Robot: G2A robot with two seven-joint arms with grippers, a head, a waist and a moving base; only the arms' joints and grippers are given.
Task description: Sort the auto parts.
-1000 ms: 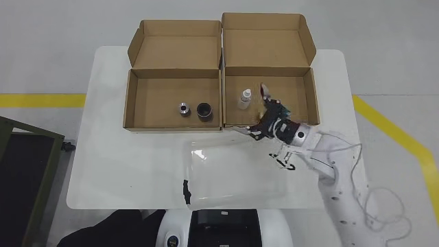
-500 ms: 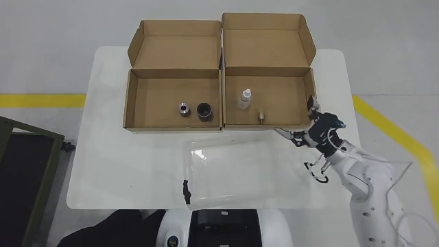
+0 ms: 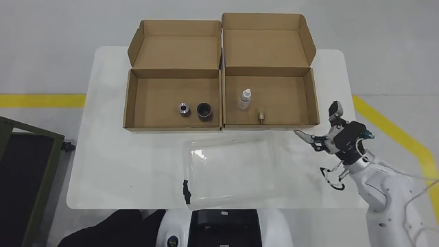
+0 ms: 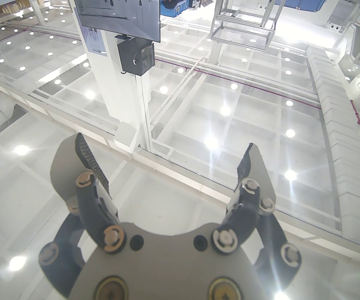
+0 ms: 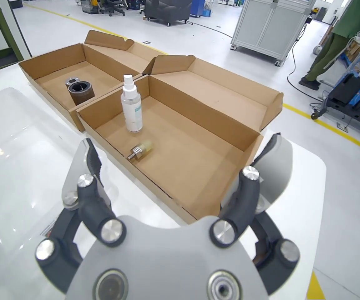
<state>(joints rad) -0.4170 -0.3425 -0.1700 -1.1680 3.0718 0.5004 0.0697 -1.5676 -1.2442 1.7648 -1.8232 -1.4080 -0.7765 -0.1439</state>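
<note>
The right gripper (image 5: 182, 146) hung empty, jaws spread wide, high over the table (image 3: 110, 165) just off the near right corner of the right box (image 3: 313, 99), clear of its wall and, I judged, free for another pick. Inside that box the small metal fitting (image 5: 140, 150) lay on its side close to the near wall, with the spray bottle (image 5: 131, 107) upright just beyond it. Two cylindrical parts (image 3: 195, 109) stood together in the left box (image 3: 127, 99), apparently grouped by kind. A clear plastic tray (image 3: 233, 171) sat nearest the robot. The left gripper (image 4: 164, 142), also wide open, pointed at the ceiling, seemingly parked out of the way.
</note>
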